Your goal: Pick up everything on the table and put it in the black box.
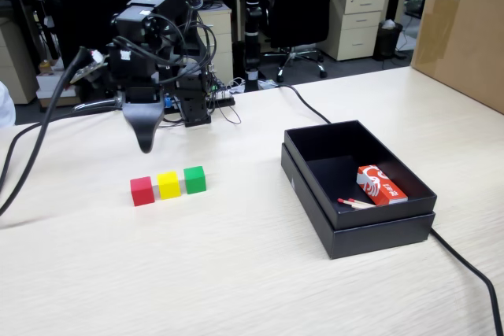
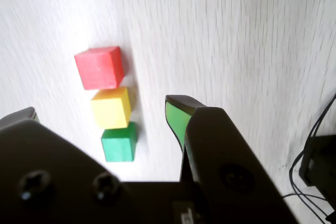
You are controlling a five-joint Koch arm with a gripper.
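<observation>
Three small cubes stand in a touching row on the beige table (image 1: 236, 273): red (image 1: 142, 191), yellow (image 1: 168, 185), green (image 1: 194, 179). My gripper (image 1: 146, 145) hangs above the table just behind the red cube, clear of all three. In the wrist view the red cube (image 2: 99, 67), yellow cube (image 2: 111, 107) and green cube (image 2: 119, 142) lie below and between the jaws. The gripper (image 2: 102, 107) is open, its jaws wide apart with nothing held. The black box (image 1: 382, 234) sits to the right in the fixed view, away from the cubes.
Inside the box lie a red-and-white packet (image 1: 381, 185) and thin matchsticks (image 1: 354, 203). A big brown carton (image 1: 465, 29) stands at the far right. Black cables run across the table at the left (image 1: 31, 143) and past the box's right side (image 1: 472, 273).
</observation>
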